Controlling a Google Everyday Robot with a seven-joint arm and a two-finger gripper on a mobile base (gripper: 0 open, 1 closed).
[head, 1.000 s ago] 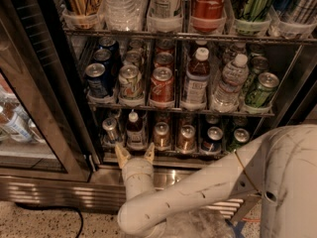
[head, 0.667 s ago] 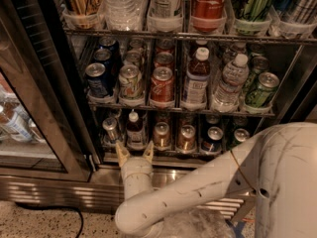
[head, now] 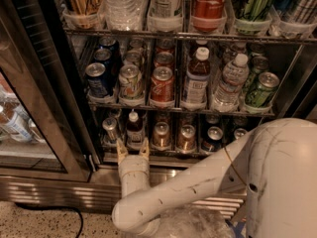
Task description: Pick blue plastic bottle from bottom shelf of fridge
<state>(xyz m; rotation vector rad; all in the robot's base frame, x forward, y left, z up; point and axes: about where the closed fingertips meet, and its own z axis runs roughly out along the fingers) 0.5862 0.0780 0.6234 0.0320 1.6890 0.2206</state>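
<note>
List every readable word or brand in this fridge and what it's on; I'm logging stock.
"Coca-Cola", partly showing: red label of the cola bottle on the top rack.
blue plastic bottle, cans: labels not legible.
gripper, open at the bottom shelf just below the blue plastic bottle: no markings.

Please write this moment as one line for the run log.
phase: pre-grasp | gripper: open, at shelf front, just below blue plastic bottle | bottle: upright on bottom shelf | grasp: not yet done
</note>
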